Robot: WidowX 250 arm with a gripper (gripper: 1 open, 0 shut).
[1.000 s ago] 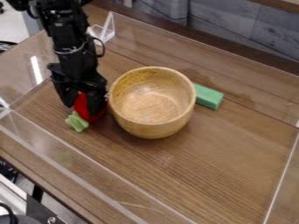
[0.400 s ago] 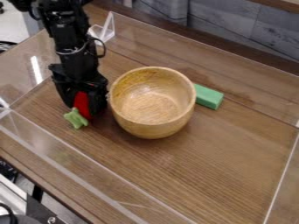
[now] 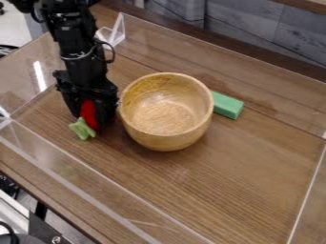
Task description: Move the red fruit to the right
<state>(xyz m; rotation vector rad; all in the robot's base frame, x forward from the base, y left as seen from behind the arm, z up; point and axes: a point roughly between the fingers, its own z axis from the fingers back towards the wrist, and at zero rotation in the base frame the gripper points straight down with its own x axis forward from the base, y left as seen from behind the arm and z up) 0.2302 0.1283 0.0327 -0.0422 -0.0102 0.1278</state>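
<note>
Where the black arm (image 3: 79,43) reaches down from the upper left, gripper (image 3: 91,107) low over the table (image 3: 152,191), fingers straddle the strawberry (image 3: 90,117). Green stem toward the near side; wooden bowl (image 3: 166,111) just right in view. Whether jaws grip it, cannot tell.

Blocked just right of the red fruit (image 3: 90,118) by the bowl (image 3: 165,111); open across bare table (image 3: 166,186) in front.
</note>
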